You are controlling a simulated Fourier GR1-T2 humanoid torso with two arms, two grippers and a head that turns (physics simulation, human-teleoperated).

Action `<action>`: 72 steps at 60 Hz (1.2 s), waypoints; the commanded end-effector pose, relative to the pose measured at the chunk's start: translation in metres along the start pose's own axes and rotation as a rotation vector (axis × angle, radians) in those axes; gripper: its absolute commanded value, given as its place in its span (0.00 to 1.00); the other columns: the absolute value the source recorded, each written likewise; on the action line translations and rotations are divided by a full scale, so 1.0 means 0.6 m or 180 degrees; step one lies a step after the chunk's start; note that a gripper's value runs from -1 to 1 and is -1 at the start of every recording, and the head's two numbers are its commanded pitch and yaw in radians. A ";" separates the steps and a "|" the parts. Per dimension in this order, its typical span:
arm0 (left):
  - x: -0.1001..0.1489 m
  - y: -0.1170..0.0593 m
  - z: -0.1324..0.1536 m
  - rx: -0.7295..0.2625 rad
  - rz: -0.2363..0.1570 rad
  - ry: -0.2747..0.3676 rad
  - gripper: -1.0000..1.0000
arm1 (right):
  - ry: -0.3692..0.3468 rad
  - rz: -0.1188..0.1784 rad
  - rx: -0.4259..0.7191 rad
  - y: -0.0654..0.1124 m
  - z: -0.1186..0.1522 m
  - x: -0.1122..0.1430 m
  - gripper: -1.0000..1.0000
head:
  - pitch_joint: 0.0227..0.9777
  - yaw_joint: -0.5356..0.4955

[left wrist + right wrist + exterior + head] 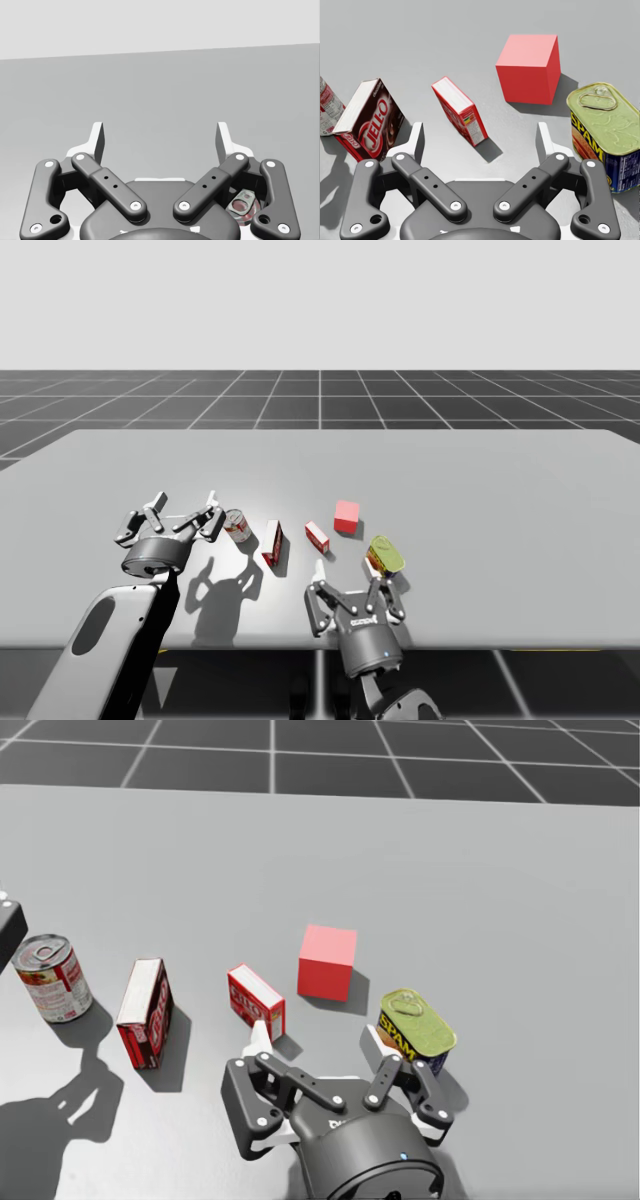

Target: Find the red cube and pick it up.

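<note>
The red cube [347, 516] [327, 962] stands on the grey table, near the middle. In the right wrist view the cube [528, 68] lies ahead of my right gripper [480, 132] and a little toward its right finger, well clear of both fingertips. My right gripper [347, 578] [318, 1038] is open, low over the table, with nothing between its fingers. My left gripper [183, 508] [160, 132] hovers open over the table's left part, far from the cube, holding nothing.
A small red box [316, 536] [460, 110] lies just ahead of my right gripper. A blue tin with a yellow lid [384, 554] [605, 132] stands beside its right finger. A dark red box [272, 542] and a round can [237, 525] stand further left.
</note>
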 end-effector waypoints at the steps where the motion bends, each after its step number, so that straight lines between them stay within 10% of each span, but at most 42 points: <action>1: 0.001 0.001 0.000 0.0001 0.0003 -0.0001 0.00 | 0.0082 0.0092 -0.0161 -0.011 -0.028 -0.027 0.00 | 0.78 0.42; 28: 0.002 0.002 0.001 0.0000 0.0013 -0.0005 0.00 | 0.0089 0.0471 -0.0457 -0.028 -0.090 -0.037 0.00 | 0.78 0.43; 72: 0.003 0.003 0.002 0.0005 0.0024 -0.0012 0.00 | 0.0255 0.0653 -0.0496 -0.025 -0.171 -0.027 0.00 | 0.79 0.43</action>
